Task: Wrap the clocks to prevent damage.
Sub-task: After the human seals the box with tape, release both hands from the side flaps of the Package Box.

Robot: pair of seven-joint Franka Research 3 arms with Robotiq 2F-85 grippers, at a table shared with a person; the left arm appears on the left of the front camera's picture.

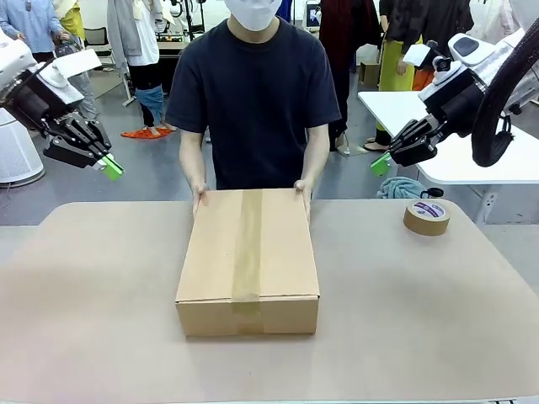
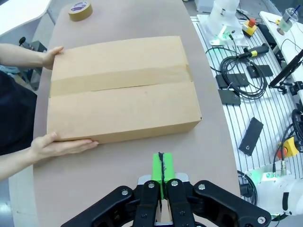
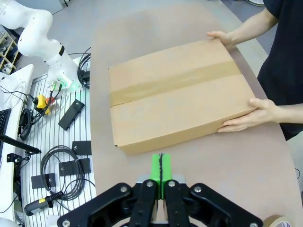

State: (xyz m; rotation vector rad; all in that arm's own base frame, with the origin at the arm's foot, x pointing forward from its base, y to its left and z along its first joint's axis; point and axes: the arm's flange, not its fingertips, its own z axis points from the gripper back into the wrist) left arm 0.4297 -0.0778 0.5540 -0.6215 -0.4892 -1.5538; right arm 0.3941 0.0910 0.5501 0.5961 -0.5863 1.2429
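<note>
A flat cardboard box, taped shut along its top, lies in the middle of the table. A person holds its far end with one hand at each far corner. The clocks are out of view. My left gripper hangs shut and holding nothing above the table's far left corner. My right gripper hangs shut and holding nothing above the far right. In the left wrist view the box lies beyond the shut gripper. In the right wrist view the box lies beyond the shut gripper.
A roll of brown tape lies on the table at the far right, also seen as the roll in the left wrist view. A white side table stands behind the right arm. Cables and tools lie beside the table.
</note>
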